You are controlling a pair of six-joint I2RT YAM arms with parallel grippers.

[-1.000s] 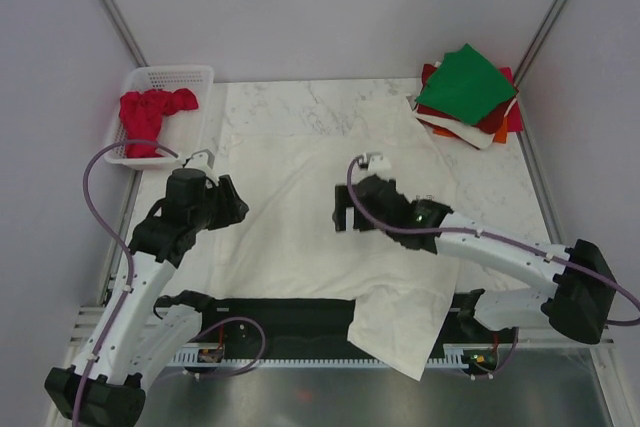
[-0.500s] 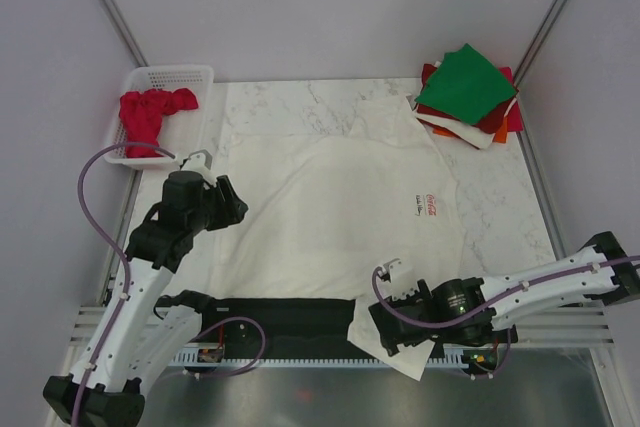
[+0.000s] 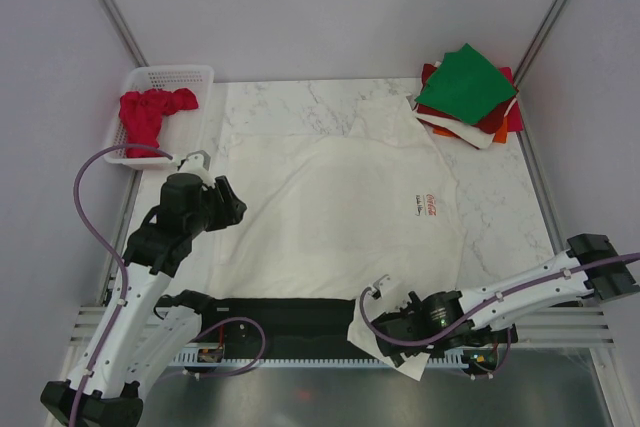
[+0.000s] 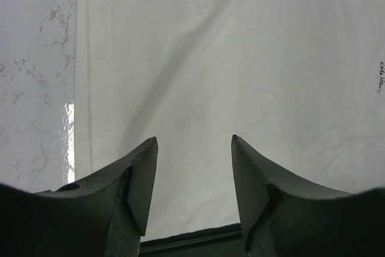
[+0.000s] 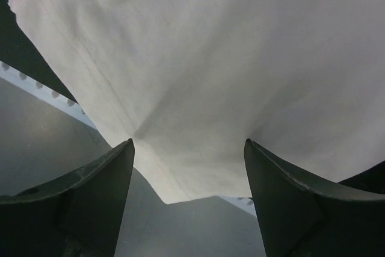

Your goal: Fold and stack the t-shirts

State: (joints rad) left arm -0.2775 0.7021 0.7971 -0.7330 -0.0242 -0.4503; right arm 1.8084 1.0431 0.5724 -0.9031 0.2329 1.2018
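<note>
A large cream-white t-shirt (image 3: 330, 197) with a small red Coca-Cola logo (image 3: 427, 205) lies spread on the marble table. One corner (image 3: 390, 347) hangs over the near edge. My right gripper (image 3: 385, 329) is open and low over that corner; in the right wrist view (image 5: 188, 148) the cloth's hemmed corner (image 5: 198, 70) lies between the jaws without being gripped. My left gripper (image 3: 231, 209) is open above the shirt's left part; it also shows in the left wrist view (image 4: 194, 148), over the white cloth (image 4: 240, 58). A red t-shirt (image 3: 150, 115) lies in the basket.
A white lattice basket (image 3: 185, 75) stands at the back left. A stack of folded shirts with a green one (image 3: 465, 82) on top, over dark-red, orange and white ones, sits at the back right. A black strip (image 3: 290, 312) and a metal rail run along the near edge.
My right arm swung from the middle of the white shirt down to its corner at the near edge, uncovering the logo. My left arm barely moved.
</note>
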